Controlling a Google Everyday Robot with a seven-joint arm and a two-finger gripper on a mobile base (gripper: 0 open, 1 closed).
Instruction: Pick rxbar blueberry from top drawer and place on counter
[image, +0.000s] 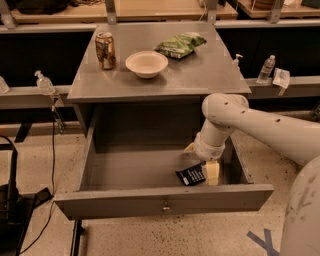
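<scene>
The top drawer is pulled open below the counter. The rxbar blueberry, a dark navy wrapper with white print, lies on the drawer floor at the front right. My gripper reaches down into the drawer from the right, its cream fingers right beside the bar's right end, touching or nearly touching it. The white arm crosses over the drawer's right side.
On the counter stand a tan soda can, a white bowl and a crinkled green chip bag. Spray and water bottles stand on side ledges. A tan wooden shelf runs behind.
</scene>
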